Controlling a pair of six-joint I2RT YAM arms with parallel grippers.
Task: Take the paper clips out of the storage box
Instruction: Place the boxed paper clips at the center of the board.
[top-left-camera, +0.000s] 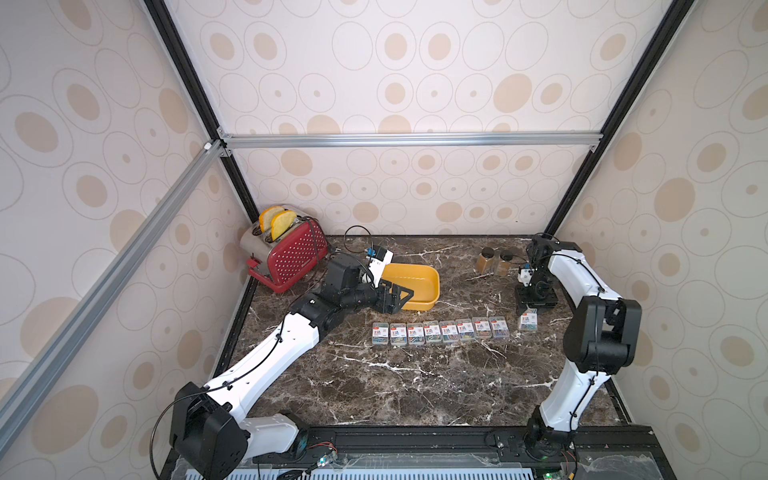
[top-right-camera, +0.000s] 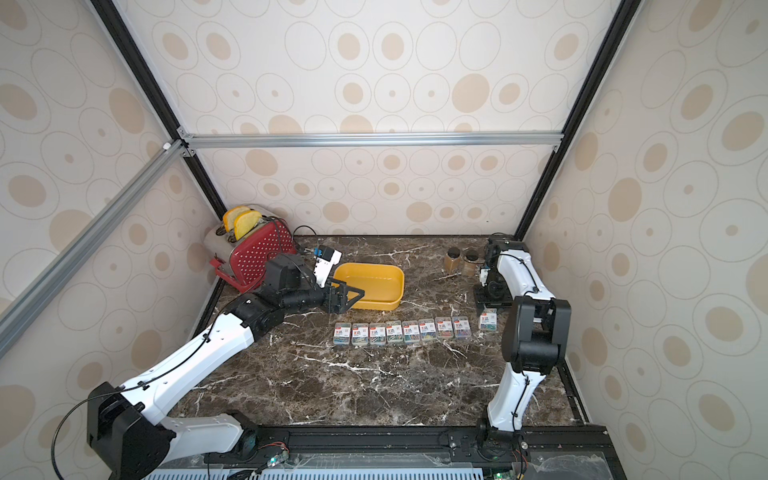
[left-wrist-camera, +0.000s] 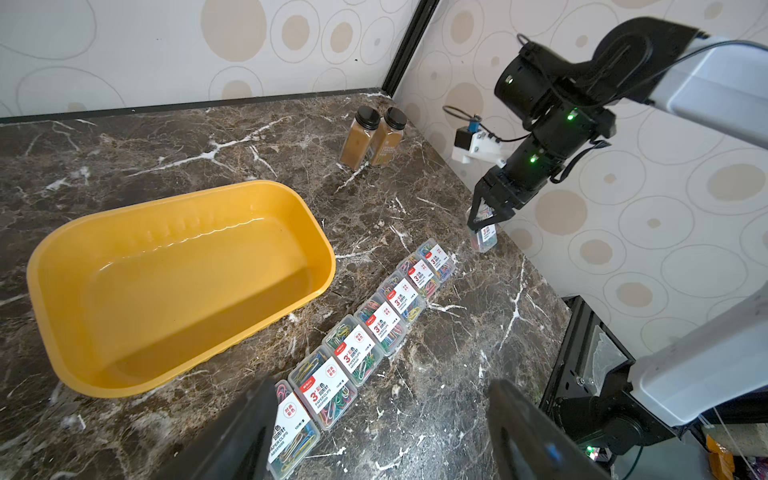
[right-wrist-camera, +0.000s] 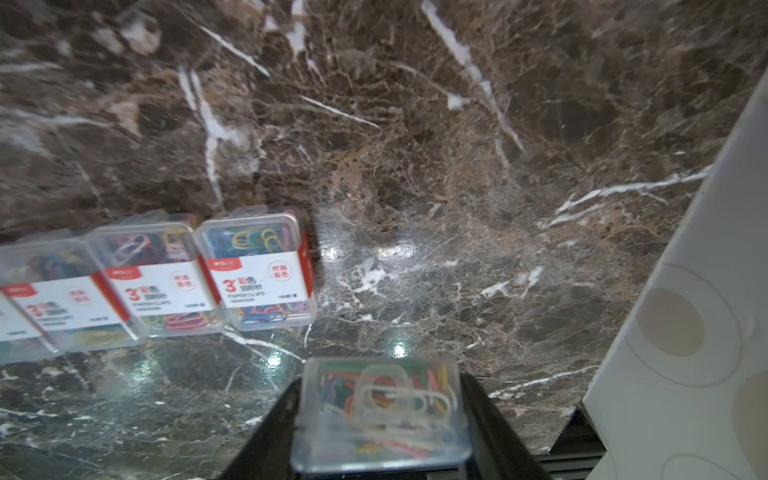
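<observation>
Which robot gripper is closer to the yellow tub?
Left. The left gripper hangs open right by the near corner of the yellow tub. The right gripper is far off to the side, shut on a clip box.

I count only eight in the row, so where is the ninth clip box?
Both top views show the ninth clip box gripped in the right pincer, just beyond the row's right end, in front of the brown jars.
</observation>
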